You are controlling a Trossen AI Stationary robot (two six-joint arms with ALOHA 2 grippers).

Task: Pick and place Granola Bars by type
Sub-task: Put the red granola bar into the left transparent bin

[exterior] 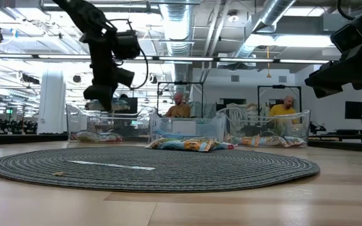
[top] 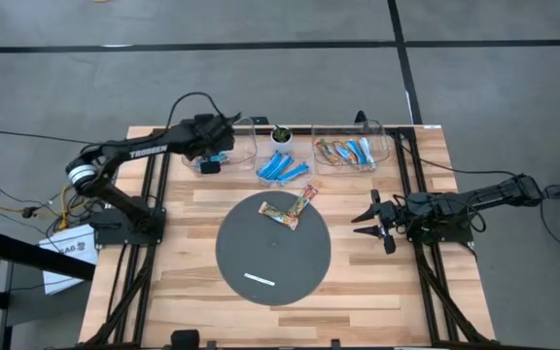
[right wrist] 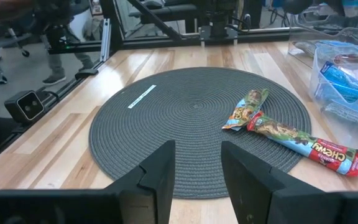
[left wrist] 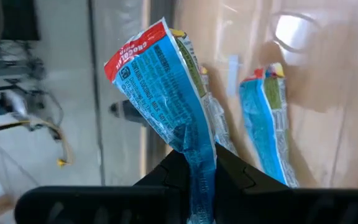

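Wooden table (top: 377, 282) bears grey woven mat (top: 251, 255); concrete floor (top: 513, 87).

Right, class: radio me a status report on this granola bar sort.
Left gripper shut on blue bar over left bin. Right gripper open, waiting beside mat. Two tan bars remain.

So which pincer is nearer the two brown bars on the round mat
The right pincer. It waits open just off the mat's right edge, facing the brown bars. The left pincer is farther, over the left clear bin, shut on a blue bar.
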